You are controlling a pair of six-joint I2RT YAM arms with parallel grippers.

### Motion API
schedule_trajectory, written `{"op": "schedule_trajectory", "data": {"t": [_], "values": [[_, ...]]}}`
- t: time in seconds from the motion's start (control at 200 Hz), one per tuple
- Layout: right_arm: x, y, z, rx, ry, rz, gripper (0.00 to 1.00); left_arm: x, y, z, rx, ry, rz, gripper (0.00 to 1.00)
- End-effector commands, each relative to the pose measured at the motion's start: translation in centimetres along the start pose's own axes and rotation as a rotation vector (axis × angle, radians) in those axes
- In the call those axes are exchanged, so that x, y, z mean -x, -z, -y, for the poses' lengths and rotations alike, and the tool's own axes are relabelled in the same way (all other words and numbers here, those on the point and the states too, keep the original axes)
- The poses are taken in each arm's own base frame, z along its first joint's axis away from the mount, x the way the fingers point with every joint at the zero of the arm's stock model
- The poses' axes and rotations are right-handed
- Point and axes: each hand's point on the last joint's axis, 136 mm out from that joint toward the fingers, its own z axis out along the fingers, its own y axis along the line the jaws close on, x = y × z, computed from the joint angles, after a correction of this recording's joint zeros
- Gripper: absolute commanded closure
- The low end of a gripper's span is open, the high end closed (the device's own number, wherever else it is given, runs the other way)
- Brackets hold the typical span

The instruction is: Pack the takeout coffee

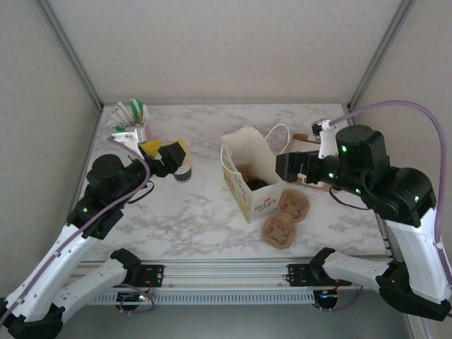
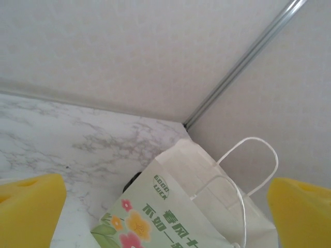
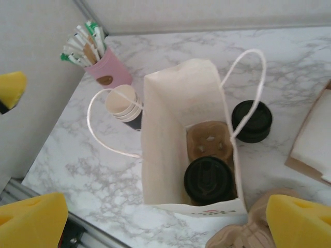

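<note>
Coffee (image 3: 208, 179) seated in cardboard tray (image 3: 209, 142) inside bag (image 3: 165, 129), lower centre of frame; upright stance judged secured by tray. Bag stood open-topped on tabletop (image 3: 289, 67). Left jaws, right jaws both spread wide, nothing pinched; release judged complete.

Takeout coffee (image 3: 208, 179) standing upright inside the white paper bag (image 3: 164, 132).

Seen from above, it shows a round black plastic lid with a raised rim, facing up; the lid hides the cup wall. It sits in the near pocket of a brown pulp cup carrier (image 3: 209, 140) on the bag's floor, close against the near wall, well below the open mouth. The bag stands upright mid-counter (image 3: 289, 77).
</note>
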Motion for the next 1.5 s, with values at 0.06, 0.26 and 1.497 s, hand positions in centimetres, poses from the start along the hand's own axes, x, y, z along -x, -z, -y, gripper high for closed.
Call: {"op": "schedule_trajectory", "data": {"t": [0.06, 0.26, 1.497], "values": [[0.6, 1.3, 2.8, -0.128, -0.035, 0.103, 0.01, 2.2, 1.8, -0.1, 0.043, 0.009, 0.080, 0.00], [0.3, 2.3, 6.5, -0.323, -0.065, 0.133, 0.01, 1.0, 0.9, -2.5, 0.174, 0.004, 0.022, 0.00], [-1.2, -9.5, 22.6, -0.321, -0.590, 0.021, 0.01, 9.6, -7.5, -22.6, 0.744, -0.009, -0.136, 0.16]]}}
